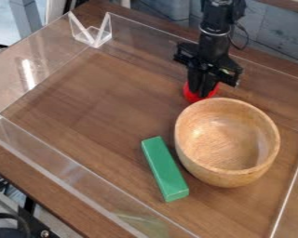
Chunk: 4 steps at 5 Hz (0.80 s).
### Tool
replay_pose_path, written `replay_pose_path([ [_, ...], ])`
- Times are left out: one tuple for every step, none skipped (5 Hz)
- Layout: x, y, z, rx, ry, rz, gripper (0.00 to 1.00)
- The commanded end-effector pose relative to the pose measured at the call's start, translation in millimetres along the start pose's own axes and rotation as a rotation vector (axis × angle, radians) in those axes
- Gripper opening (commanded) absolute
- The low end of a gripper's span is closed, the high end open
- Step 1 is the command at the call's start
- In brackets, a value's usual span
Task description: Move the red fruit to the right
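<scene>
i've got the gripper [203, 82] pointing straight down in the upper right of the frame, its jaws drawn in tight around the red fruit [196, 91] — clamped on it, as far as i can judge, with only the lower red part peeking out beneath the fingers. the fruit sits directly under the jaws, not off to either side, at or just above the wooden table [89, 102], just above the upper rim of the wooden bowl [227, 141] in the picture. it looks too round to have a long axis worth aligning to. what the coming move turns on, i think, is the lane toward the right edge of the frame — it passes just past the bowl's upper rim, so i'd want clearance there.

count: one red fruit, one bowl, one green block [164, 167] at lower centre, one arm, one gripper.
</scene>
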State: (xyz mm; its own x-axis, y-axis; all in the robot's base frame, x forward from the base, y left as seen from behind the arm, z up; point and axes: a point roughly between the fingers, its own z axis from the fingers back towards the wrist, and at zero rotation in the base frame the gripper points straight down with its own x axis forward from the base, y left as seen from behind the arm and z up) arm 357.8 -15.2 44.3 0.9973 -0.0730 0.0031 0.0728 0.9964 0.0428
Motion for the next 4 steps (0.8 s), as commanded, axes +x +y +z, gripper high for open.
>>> replay_pose_path([
  [10.4,13.9,47.3,0.020,-0.116,0.009,0.00],
  [11.6,21.4,74.5,0.042,-0.151,-0.015,0.00],
  [8.4,38.4,98.0,0.066,-0.171,-0.032,0.00],
  [0.7,70.2,96.2,0.082,-0.159,-0.027,0.00],
])
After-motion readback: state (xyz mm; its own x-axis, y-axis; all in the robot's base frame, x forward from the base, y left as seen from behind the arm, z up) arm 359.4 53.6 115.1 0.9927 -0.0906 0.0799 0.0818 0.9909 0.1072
